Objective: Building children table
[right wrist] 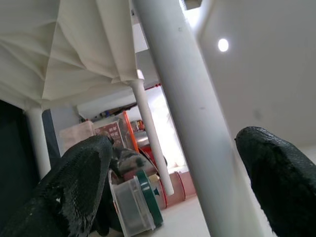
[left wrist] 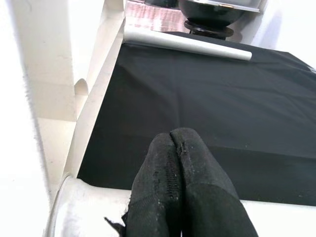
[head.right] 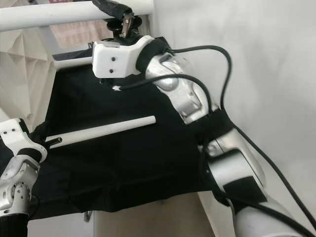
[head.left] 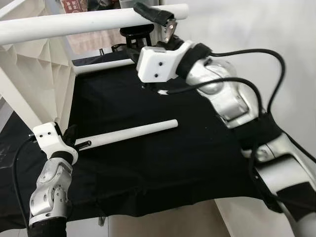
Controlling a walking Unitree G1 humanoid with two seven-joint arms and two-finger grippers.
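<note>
A long white tube (head.left: 74,22) runs across the top of the left eye view, raised above the table. My right gripper (head.left: 160,19) is up at its right end, open, with one black finger on each side of the tube (right wrist: 182,98) and a gap to both. A shorter white leg (head.left: 133,132) lies on the black cloth (head.left: 163,163), with its left end (head.left: 84,144) joined to the white table top. The left fingers (left wrist: 168,187) are pressed together with nothing between them and rest over that leg (left wrist: 84,212).
A third white tube (left wrist: 187,44) lies along the cloth's far edge, with a black round-based stand (left wrist: 212,15) behind it. The white table top, its ribbed underside showing, stands on edge on the left. A pale wall (head.left: 276,29) is close on the right.
</note>
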